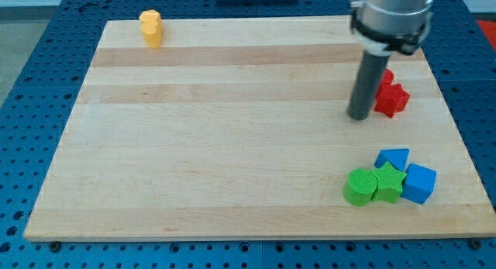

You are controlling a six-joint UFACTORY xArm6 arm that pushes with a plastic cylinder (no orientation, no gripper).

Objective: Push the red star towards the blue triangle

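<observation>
While a pale wooden board [232,129] lies across a blue pegged bench, a straight dark rod is seen coming down from the top edge near the board's far right corner. No jaws are fitted to this arm, so nothing is spread, pressed together or pinched; only my tip [358,118] touches the board. My tip is placed just beside the red star [392,99], on the side of it facing the view's left, and whether contact is made cannot be told. A second red block [386,77] is partly hidden behind the rod, just above the star.

Near the board's bottom right corner a cluster is gathered: the blue triangle [393,159] at its top, a green star [388,183] and a green cylinder [359,187] beneath it, and a blue cube [419,184] at the right. A yellow block [151,29] is set apart near the top left corner.

The approach step is judged to be in hand, with the star not yet driven. For the next move, my tip would need to be brought round to the star's upper side, so that a push is directed towards the view's bottom, where the triangle waits.
</observation>
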